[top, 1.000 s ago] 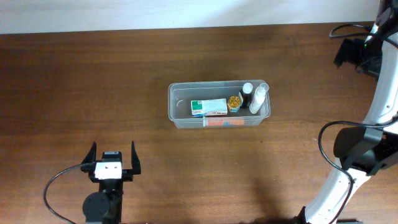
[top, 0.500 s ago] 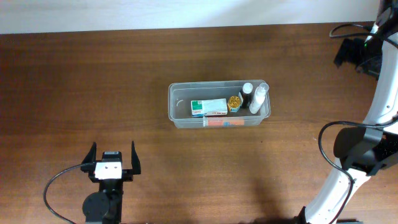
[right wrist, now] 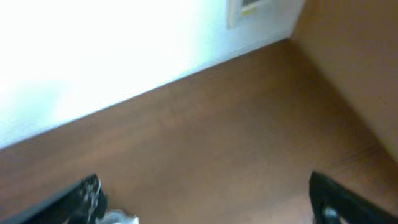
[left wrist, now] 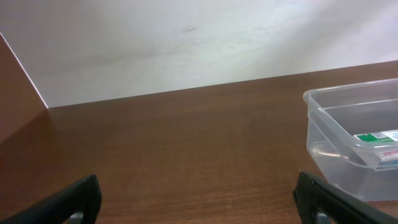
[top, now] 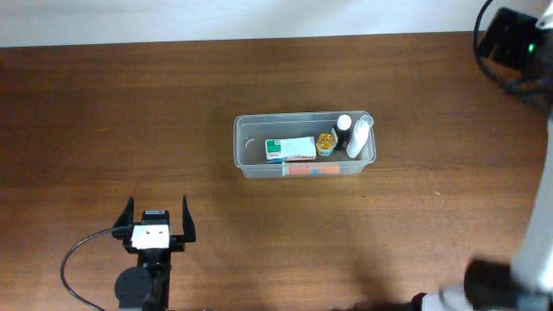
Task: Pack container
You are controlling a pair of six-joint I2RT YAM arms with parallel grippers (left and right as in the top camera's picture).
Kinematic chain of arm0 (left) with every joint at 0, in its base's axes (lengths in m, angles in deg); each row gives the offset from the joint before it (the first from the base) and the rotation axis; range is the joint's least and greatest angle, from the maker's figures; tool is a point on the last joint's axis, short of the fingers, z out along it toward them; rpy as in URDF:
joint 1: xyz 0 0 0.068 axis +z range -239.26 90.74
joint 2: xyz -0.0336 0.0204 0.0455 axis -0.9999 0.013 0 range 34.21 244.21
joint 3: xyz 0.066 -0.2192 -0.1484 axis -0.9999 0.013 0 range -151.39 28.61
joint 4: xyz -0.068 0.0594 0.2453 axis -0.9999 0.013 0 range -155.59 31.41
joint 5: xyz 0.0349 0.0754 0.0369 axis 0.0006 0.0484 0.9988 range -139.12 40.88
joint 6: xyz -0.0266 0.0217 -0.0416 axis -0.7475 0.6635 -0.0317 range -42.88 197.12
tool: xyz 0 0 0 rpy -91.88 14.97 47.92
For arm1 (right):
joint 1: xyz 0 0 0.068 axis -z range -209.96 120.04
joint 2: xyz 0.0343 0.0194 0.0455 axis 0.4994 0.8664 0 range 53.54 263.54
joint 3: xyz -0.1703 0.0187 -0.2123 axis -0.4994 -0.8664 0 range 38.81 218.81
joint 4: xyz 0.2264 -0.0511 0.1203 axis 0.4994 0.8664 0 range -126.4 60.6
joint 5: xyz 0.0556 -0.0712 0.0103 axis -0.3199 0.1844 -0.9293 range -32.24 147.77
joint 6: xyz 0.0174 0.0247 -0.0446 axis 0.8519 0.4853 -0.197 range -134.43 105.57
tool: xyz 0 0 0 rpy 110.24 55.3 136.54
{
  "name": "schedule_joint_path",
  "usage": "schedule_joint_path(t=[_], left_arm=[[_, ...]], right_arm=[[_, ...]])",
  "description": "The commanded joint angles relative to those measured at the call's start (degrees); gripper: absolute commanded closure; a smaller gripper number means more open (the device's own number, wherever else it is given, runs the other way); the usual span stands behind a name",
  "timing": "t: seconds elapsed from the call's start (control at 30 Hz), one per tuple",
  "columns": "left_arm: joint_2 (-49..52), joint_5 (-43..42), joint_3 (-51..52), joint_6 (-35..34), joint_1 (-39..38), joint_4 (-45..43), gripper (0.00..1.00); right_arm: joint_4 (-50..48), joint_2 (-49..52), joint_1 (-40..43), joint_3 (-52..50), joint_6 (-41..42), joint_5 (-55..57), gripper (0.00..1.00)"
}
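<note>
- The container (top: 251, 149) sits at the centre of the table (top: 104, 112), long axis left to right.
- My left gripper (top: 156, 210), jaws spread and empty, is nearer; the container lies ahead-right.
- My right gripper (right wrist: 202, 196), also spread, hangs far off.

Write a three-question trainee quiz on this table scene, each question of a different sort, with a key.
1. True or false: the green-and-white cardboard box lies inside the clear rectangular plastic container.
2. Pick one. The left tool is: A) shut on a bottle; B) open, empty and apart from the container; C) down inside the container.
3. Seen from overhead, at which end of the container does the tall white plastic bottle sit?

Key: 1 true; 2 B; 3 the right end of the picture.
</note>
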Motion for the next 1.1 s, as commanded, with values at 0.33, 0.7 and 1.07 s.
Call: schedule_joint_path(t=[0.33, 0.7, 1.07], left_arm=[[-0.50, -0.66, 0.20, 1.11, 0.35, 0.22, 0.01], [-0.50, -0.66, 0.20, 1.11, 0.35, 0.22, 0.01], [-0.50, -0.66, 0.20, 1.11, 0.35, 0.22, 0.01]], right_arm=[[-37.53, -44.22, -12.17, -66.49, -0.37, 0.31, 0.02], [-64.65, -78.16, -15.30, -109.09, -4.31, -3.08, 0.02], [-68.17, -93.77, -15.26, -122.49, -4.07, -6.69, 0.02]])
